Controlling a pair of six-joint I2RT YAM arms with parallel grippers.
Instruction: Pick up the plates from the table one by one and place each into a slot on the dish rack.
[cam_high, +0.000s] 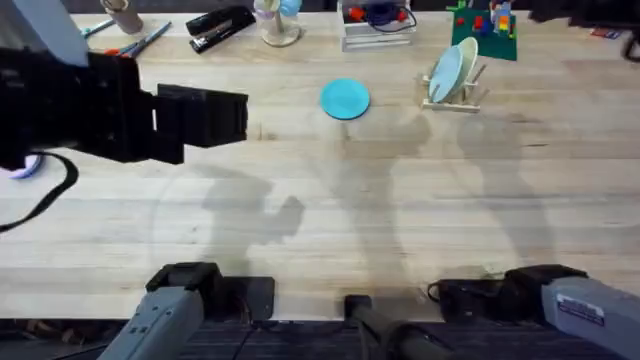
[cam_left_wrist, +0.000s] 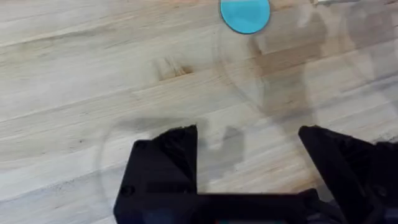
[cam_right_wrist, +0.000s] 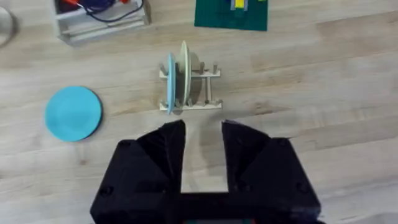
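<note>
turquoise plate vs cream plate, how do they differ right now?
Pose: the turquoise plate lies flat; the cream plate stands on edge.
Place: the turquoise plate sits on the bare table; the cream plate is slotted in the dish rack, beside a paler blue plate.
Colour: one is turquoise blue, the other pale cream.
Shared: both are round, and neither claw is touching them.

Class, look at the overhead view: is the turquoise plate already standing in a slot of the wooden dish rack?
No: the turquoise plate lies flat on the table, apart from the dish rack, which holds two other plates upright.
</note>
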